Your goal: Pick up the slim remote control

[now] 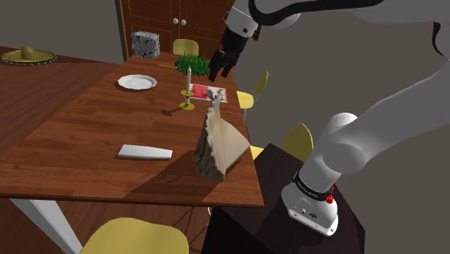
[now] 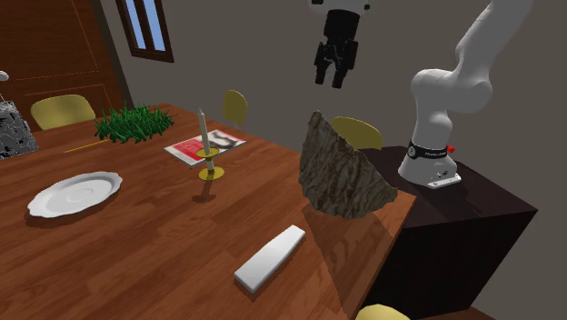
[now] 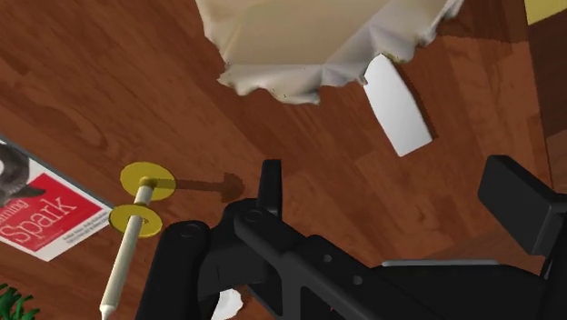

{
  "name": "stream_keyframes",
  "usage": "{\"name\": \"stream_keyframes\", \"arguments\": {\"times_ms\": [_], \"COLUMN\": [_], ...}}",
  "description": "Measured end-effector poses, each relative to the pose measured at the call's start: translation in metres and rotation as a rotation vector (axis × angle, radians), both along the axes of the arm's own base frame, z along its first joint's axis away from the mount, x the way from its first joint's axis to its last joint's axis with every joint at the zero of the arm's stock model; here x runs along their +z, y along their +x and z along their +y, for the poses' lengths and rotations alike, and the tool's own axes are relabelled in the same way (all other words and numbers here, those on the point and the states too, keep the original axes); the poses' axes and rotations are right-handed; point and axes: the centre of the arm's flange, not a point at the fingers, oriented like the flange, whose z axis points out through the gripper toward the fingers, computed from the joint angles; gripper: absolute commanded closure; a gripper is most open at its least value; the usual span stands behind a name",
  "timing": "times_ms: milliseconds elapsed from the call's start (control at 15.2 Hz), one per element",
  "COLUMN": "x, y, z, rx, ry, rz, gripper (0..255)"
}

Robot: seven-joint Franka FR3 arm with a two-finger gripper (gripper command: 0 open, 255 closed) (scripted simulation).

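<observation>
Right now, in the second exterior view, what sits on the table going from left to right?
Speckled grey box → white plate → green plant → candle → slim white remote → rough brown-grey lump.

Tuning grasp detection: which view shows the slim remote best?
Second exterior view: the white remote lies whole and unobstructed on the wooden table. The shoulder view shows the remote whole too, at a flatter angle. In the wrist view the rough lumpy object covers one end of the remote.
</observation>
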Motion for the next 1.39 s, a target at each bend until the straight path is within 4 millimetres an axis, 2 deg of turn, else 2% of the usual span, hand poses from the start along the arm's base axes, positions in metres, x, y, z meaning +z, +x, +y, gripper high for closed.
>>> {"name": "stream_keyframes", "arguments": {"times_ms": [660,1386], "x": [-0.101,-0.211], "y": [0.071,0.133], "z": [0.059,0.126], "rx": [0.15,0.315], "ry": [-0.031,-0.064], "rz": [0.012,0.025], "gripper": [0,0]}}
